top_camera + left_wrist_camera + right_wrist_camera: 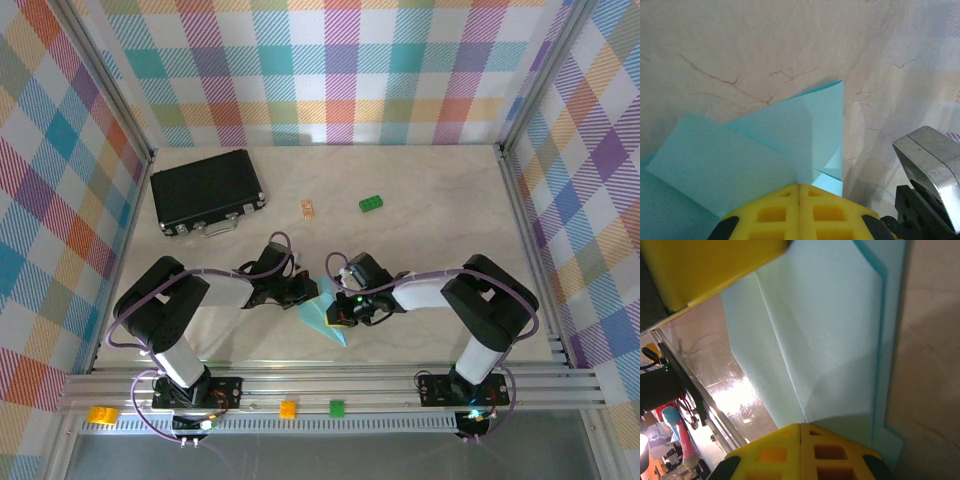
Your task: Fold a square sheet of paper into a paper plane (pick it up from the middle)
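Top external: left pincer (308,292), right pincer (342,314) clenched at sheet (320,320); wrist views reveal folds.

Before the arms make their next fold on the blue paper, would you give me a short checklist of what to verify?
1. Left hand shut: ok.
2. Right hand shut: ok.
3. Light blue paper lies between both hands: ok.
4. Paper really pinched in either hand: cannot tell; it runs up to the closed fingertips in both wrist views.
5. Dart shape finished: not ok; the paper is only partly folded, with overlapping layers.
6. Green brick and black case lie apart from the paper: ok.
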Robot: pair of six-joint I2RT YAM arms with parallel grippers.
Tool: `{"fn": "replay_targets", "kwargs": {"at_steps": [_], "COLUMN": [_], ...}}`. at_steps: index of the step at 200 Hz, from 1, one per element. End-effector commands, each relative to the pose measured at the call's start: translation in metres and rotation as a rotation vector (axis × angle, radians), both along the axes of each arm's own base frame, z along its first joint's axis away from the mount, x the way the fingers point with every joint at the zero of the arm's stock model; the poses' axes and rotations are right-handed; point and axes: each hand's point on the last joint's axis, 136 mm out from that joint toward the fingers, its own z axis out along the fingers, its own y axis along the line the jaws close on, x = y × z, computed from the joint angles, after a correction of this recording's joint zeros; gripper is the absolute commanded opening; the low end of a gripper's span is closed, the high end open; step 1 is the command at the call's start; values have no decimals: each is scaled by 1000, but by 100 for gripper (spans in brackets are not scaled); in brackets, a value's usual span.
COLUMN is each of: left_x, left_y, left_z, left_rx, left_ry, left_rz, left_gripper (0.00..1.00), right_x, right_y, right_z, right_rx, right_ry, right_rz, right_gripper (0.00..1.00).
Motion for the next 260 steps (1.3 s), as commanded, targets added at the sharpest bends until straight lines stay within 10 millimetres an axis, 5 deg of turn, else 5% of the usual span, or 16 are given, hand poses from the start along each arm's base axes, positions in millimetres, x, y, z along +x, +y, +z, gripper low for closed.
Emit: {"fn": "replay_targets", "kwargs": {"at_steps": [1,17,46,81,191,235,260], "left_x": [-18,-21,-21,-19,-26,-25,-25], "left_y": [26,25,24,26,36,35,35], "left_z": [-32,-33,-33,-34,-47,-45,-44], "left_rx": [120,105,98,106,160,154,152], "left_ry": [60,60,59,56,83,80,80], "left_rz": [43,36,34,47,57,55,57], "left_gripper": [0,0,0,0,0,0,0], "right_x": [9,20,31,8,-45,-24,-11], "right_y": [12,24,26,3,-47,-22,-5], "right_z": [25,30,5,-21,-3,44,45], "right_rx": [30,45,-14,-76,-51,59,75], "right_ry": [-12,-30,-13,34,25,-58,-47], "right_rz": [-12,-21,-60,-50,-18,-17,-22], "right_gripper": [0,0,0,0,4,5,7]}}
